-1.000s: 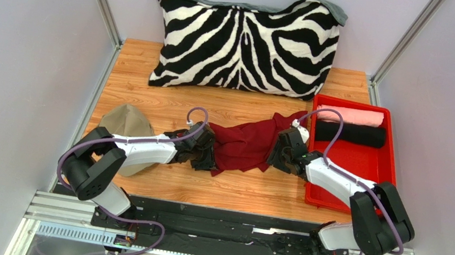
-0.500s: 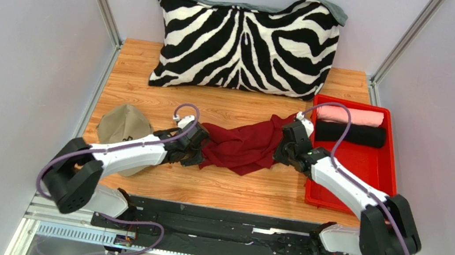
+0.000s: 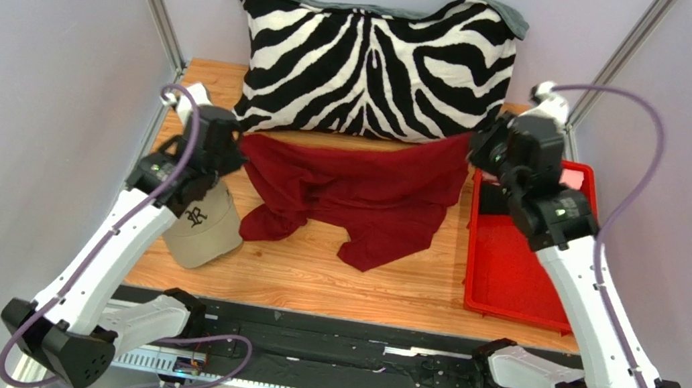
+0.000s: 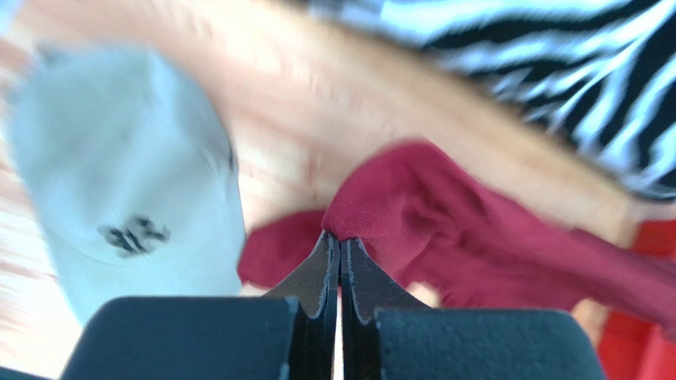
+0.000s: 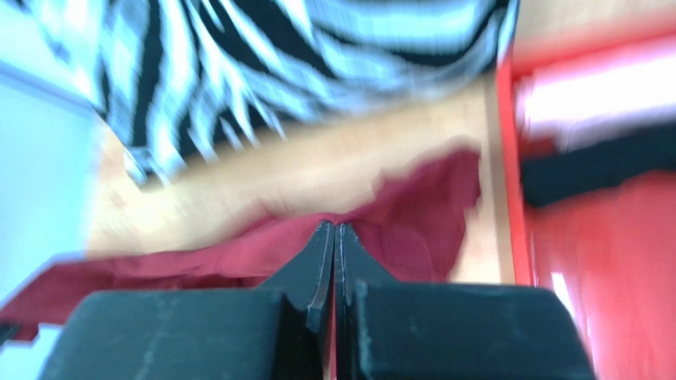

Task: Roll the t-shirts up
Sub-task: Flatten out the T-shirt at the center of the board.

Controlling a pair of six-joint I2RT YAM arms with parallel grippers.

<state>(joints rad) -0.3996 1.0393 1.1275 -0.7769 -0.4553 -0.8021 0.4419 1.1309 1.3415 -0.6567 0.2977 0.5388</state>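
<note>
over the table (image 3: 307, 285), left claw (image 4: 339, 241) and right claw (image 5: 333, 231) stretch maroon t-shirt (image 3: 361, 191).

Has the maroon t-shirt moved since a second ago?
Yes. The maroon t-shirt has gone back toward the zebra-striped pillow, its top edge now at the pillow's base, and spread wider between khaki cap and red tray.

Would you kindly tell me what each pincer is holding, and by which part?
Both hold the maroon t-shirt: the left pincer pinches the far edge at its left end, the right pincer the same edge at its right end.
</note>
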